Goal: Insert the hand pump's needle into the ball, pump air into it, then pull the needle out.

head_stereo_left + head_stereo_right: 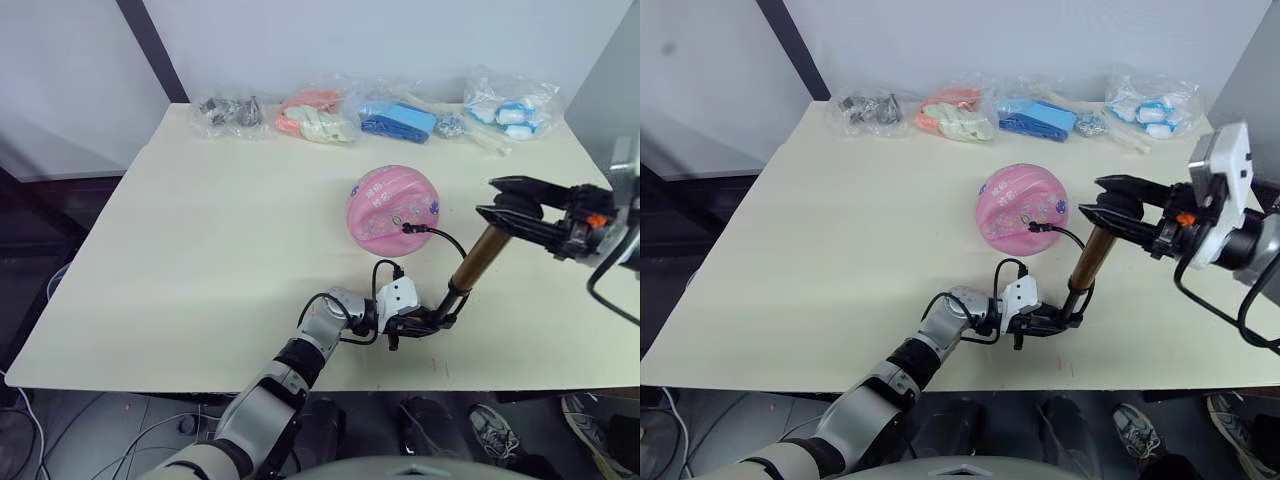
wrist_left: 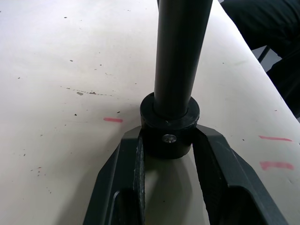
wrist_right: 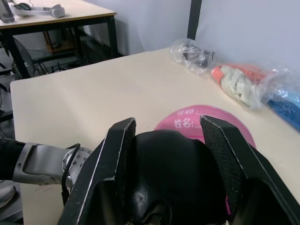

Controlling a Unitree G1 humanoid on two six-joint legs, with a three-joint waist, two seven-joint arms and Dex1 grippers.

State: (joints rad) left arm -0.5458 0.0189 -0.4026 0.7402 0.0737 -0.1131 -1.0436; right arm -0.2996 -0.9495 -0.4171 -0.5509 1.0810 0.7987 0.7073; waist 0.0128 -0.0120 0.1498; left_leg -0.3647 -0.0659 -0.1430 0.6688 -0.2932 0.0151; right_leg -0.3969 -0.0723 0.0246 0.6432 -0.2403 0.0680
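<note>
The pink ball [image 1: 392,208] rests mid-table, and the needle [image 1: 408,228] on the black hose is stuck into its near side. The gold-bronze hand pump [image 1: 478,258] stands tilted to the ball's right. My left gripper [image 1: 438,320] is shut on the pump's black bottom cap [image 2: 169,126], with a finger on each side. Up at the pump's top, my right gripper [image 1: 497,198] is shut on the black T-handle [image 3: 168,176], and the ball [image 3: 211,119] shows behind it.
Several clear bags lie along the table's far edge: dark metal parts [image 1: 228,111], orange-white items [image 1: 318,116], blue items [image 1: 398,120] and blue-white items [image 1: 512,108]. Red marks [image 2: 274,151] dot the table near its front edge.
</note>
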